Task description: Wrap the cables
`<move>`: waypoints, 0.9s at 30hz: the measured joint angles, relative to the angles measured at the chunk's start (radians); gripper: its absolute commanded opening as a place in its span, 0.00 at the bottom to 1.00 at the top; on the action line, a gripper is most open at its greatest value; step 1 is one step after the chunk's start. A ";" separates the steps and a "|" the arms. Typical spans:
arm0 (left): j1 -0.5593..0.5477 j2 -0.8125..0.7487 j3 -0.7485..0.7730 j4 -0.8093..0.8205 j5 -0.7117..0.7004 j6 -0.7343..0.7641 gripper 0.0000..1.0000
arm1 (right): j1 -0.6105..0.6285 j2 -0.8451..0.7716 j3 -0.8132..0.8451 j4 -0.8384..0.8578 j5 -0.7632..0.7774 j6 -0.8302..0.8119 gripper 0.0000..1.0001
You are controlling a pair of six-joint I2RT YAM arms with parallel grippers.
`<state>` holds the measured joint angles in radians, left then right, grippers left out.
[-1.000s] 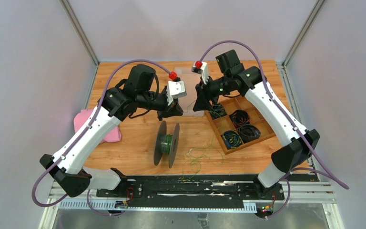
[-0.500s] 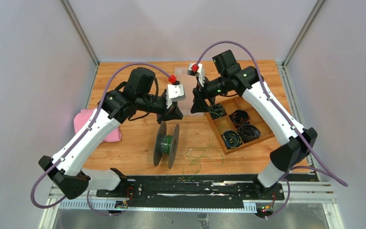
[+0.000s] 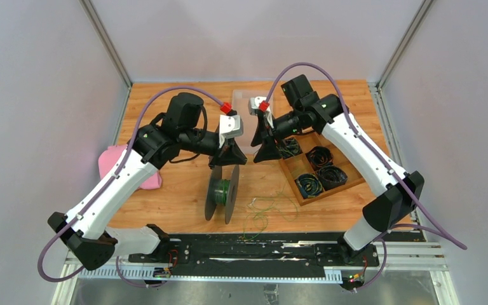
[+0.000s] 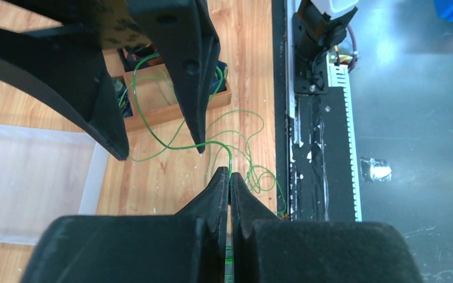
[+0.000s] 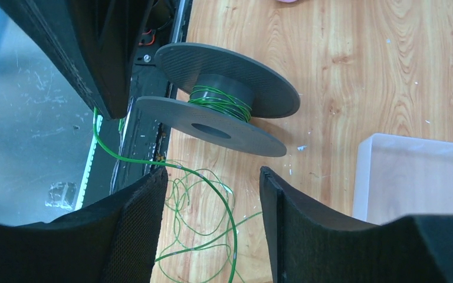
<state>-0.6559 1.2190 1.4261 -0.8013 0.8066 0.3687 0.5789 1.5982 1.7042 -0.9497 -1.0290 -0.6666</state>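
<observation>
The left gripper (image 4: 230, 177) has its two fingers pressed together, pinching a thin green cable (image 4: 180, 138) right at the tips. From there the cable bends away and curves by the right gripper (image 5: 212, 177), whose fingers are spread wide apart. Both grippers hang close together above a black spool (image 3: 222, 190). Some green cable is wound on the spool, and more lies in loose loops on the wooden table (image 3: 178, 203) just beside it. A wooden tray (image 3: 288, 178) sits to the right.
</observation>
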 measured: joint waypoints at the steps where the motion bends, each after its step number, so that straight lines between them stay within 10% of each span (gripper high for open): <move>1: 0.000 0.000 -0.001 0.006 0.008 -0.006 0.00 | 0.005 -0.002 -0.008 -0.005 -0.003 -0.014 0.55; 27: 0.065 -0.034 -0.077 0.125 0.087 -0.114 0.05 | 0.026 -0.093 -0.092 -0.009 0.014 -0.085 0.01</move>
<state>-0.5907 1.1847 1.3487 -0.6765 0.8932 0.2543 0.6052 1.5051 1.6127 -0.9585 -1.0145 -0.7517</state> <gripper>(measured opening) 0.013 0.017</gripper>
